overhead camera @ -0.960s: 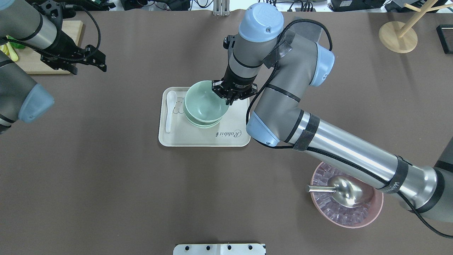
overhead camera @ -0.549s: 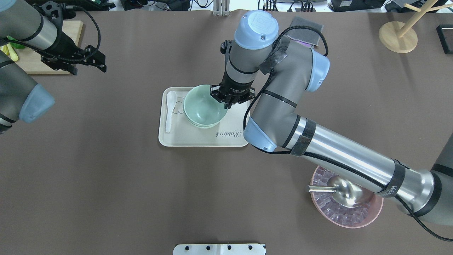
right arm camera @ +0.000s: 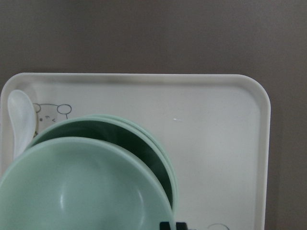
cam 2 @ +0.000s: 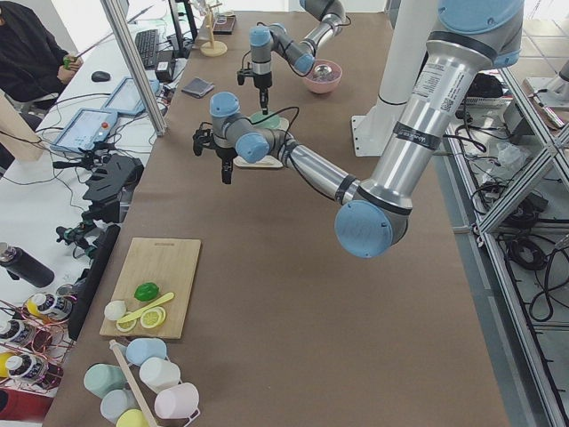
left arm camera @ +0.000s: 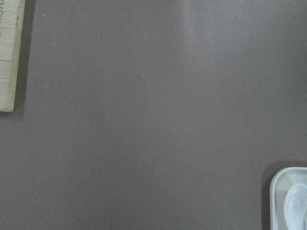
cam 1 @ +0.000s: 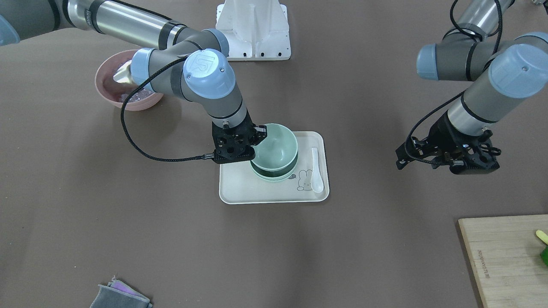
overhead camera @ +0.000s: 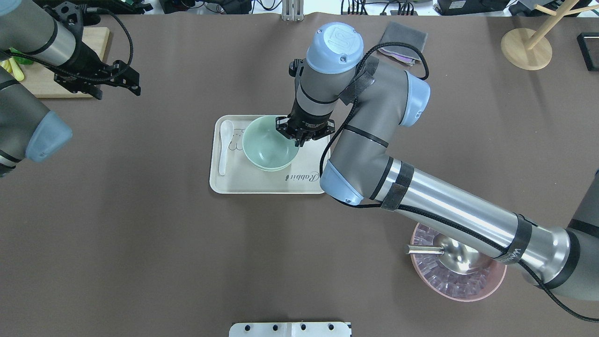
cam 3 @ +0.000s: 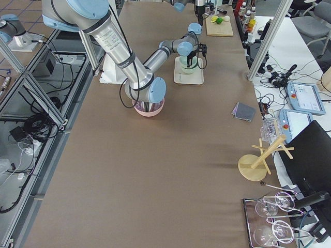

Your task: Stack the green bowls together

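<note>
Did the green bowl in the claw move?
Yes, the held green bowl sank toward the bowls below; its rim no longer overhangs the tray.

Plain brown worktop [left arm camera: 144, 120] fills nearly the whole view, smooth and matte, with only a few tiny pale specks on it. At the far left edge a strip of a pale wooden board [left arm camera: 7, 52] shows. In the near right corner lies the rounded corner of a cream tray [left arm camera: 274, 191], with part of a white spoon [left arm camera: 296, 203] lying in it.
</note>
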